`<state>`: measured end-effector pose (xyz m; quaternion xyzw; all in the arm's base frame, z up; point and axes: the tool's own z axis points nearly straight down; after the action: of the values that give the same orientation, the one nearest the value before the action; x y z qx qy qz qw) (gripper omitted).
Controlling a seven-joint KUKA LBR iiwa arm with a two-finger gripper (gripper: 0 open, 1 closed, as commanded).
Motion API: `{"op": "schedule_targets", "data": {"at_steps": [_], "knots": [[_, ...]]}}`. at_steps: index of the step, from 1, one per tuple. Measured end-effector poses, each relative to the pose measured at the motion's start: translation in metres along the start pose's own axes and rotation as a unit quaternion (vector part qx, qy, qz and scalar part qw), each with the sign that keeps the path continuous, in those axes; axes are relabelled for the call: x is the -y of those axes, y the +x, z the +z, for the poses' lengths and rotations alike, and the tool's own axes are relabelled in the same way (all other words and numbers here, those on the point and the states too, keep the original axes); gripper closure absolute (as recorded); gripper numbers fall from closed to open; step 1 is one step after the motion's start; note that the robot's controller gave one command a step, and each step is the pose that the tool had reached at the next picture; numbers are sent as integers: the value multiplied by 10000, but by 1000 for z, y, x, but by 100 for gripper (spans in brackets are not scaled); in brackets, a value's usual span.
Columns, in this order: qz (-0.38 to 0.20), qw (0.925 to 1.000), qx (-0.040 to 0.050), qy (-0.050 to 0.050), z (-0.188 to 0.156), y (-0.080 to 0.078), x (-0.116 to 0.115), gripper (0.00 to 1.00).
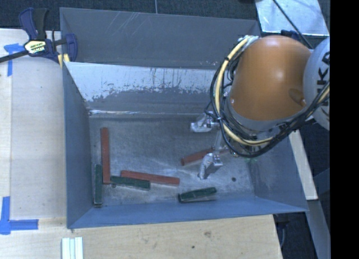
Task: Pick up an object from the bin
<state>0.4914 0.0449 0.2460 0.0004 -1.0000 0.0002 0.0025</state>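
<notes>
The gripper (207, 144) sat low in the bin (140, 39), fingers spread, beside a short brown stick (193, 157); centring, then closing, seemingly came next.

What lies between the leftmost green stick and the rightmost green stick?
In the camera view, a third green stick and a long red stick lie there.

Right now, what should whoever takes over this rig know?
Tool: open, in the right half of the bin, holding nothing.
Nearest: a short red stick flat on the floor, one end by the tool's nearer finger; a green stick lies by the front wall.
Other sticks, red and green, lie along the left and front-left floor.
Done: nothing picked yet.
Left: close on one stick and lift it out.
</notes>
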Motion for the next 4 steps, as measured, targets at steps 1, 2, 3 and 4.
{"op": "schedule_targets", "data": {"at_steps": [1,2,3,4], "knots": [[6,10000,42,-5,-4,-1,0,0],[101,9999,79,-8,43,-5,7,0],[144,9999,39,-3,100,-7,16,0],[-176,9998,96,-23,169,-56,62,100]]}}
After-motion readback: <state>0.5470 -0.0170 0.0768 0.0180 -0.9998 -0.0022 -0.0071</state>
